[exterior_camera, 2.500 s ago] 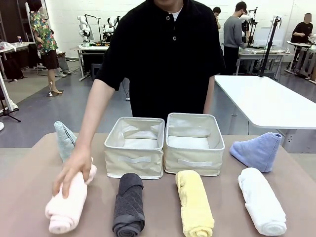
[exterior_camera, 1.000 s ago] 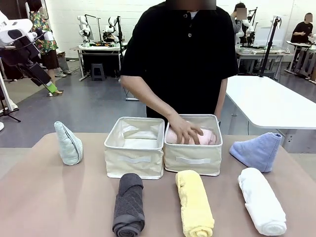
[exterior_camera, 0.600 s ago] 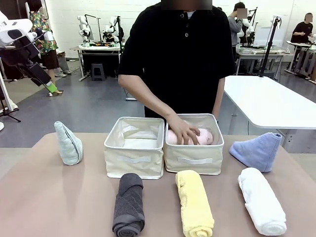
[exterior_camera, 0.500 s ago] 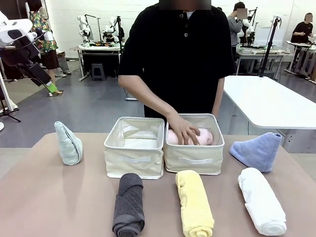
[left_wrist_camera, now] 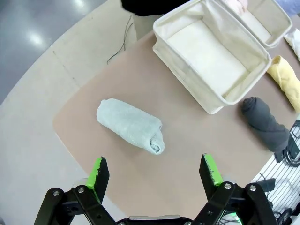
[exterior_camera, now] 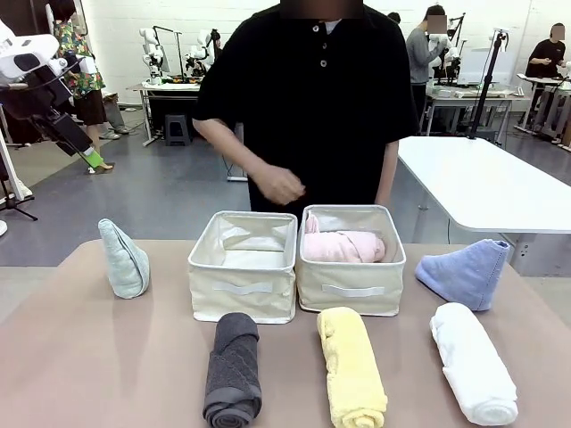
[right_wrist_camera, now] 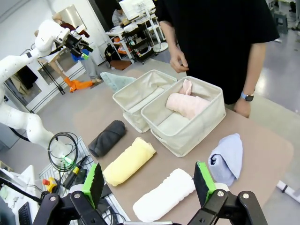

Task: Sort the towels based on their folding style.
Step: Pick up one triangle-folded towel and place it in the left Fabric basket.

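Lying in the right bin point(exterior_camera: 350, 294), the pink roll point(exterior_camera: 343, 246) presumably marked that bin for rolled towels, leaving the left bin point(exterior_camera: 243, 294) for cones. The left gripper point(left_wrist_camera: 153, 166) hung spread above the grey-green cone point(left_wrist_camera: 131, 125), a likely pick; the right gripper point(right_wrist_camera: 149, 174), also spread, held nothing

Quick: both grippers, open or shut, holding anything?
Left gripper: open, holding nothing.
Right gripper: open, holding nothing.

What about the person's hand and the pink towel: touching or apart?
Apart. The front view shows the hand well above the pink towel lying in the bin.
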Motion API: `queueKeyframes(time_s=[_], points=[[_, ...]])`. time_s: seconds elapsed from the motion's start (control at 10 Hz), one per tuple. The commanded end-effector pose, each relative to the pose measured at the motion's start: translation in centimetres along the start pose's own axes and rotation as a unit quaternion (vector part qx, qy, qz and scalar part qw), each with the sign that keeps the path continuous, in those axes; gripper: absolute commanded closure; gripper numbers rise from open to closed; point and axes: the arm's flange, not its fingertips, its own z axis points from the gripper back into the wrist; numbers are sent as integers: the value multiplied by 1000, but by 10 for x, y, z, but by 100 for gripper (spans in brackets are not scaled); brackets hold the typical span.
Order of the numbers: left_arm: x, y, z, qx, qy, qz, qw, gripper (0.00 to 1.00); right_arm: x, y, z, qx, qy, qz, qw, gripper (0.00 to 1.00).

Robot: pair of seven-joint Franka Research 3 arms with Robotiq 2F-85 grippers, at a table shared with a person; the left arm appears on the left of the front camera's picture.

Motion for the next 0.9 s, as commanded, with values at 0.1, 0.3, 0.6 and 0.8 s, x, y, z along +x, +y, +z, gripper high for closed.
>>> queueKeyframes(time_s=[0.1, 0.3, 0.6, 0.8], points=[[-11, 14, 15, -34, -13, -32, 999, 0, -1, -1, 0, 5, -5, 4, 1000, 0], [-11, 14, 15, -34, -13, -32, 999, 0, -1, -1, 0, 5, -5, 4, 1000, 0], [-9, 12, 13, -17, 4, 11, 1000, 0, -1, -1, 0, 5, -5, 4, 1000, 0], [5, -12, 10, 56, 87, 185, 977, 0, -1, -1, 0, 5, -5, 4, 1000, 0]])
